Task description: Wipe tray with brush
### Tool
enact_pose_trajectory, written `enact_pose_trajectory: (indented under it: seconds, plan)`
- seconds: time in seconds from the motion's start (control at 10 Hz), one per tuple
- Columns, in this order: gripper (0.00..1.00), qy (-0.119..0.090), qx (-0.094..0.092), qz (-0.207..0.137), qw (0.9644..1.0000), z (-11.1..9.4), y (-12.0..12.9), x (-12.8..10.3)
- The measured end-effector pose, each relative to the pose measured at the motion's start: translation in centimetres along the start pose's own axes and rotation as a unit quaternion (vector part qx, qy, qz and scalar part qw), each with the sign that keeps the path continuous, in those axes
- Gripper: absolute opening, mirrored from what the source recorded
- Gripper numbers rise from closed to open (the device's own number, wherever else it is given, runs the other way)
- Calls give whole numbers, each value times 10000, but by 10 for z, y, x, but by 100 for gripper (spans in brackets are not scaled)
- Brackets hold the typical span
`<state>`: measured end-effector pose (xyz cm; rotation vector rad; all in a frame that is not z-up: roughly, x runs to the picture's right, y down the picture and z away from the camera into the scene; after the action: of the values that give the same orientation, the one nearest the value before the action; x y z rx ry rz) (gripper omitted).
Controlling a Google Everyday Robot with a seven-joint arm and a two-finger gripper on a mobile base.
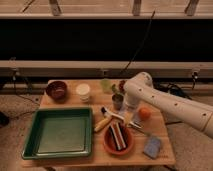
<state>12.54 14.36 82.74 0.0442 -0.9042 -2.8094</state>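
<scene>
The green tray (59, 134) lies at the front left of the wooden table and holds nothing. The brush (121, 119) lies to its right, slanting across the table with its small dark head (104, 110) nearest the tray and its pale handle running past the orange bowl's rim. My gripper (131, 113) hangs from the white arm (165, 102) that comes in from the right. It is low over the middle of the brush handle, next to a small dark cup (118, 101). The fingers show below the wrist.
A round orange bowl (119, 140) holds a striped block. A yellow object (102, 124) lies by the tray, and a blue sponge (152, 147) sits front right by an orange fruit (144, 113). At the back are a dark red bowl (56, 90), white cup (83, 92) and green cup (106, 85).
</scene>
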Motion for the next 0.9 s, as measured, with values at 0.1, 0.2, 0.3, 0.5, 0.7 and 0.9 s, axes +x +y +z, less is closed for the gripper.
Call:
enact_pose_trajectory:
  seconds: [0.1, 0.2, 0.3, 0.5, 0.7, 0.9]
  plan:
    - [80, 34, 9, 21, 10000, 3, 3, 3]
    - [80, 33, -14, 33, 10000, 2, 7, 1]
    - [80, 36, -38, 46, 10000, 0, 12, -1]
    - [80, 45, -103, 80, 9999, -2, 20, -3]
    - [80, 61, -221, 138, 9996, 0, 26, -6]
    - [80, 141, -371, 276, 9988, 10, 25, -1]
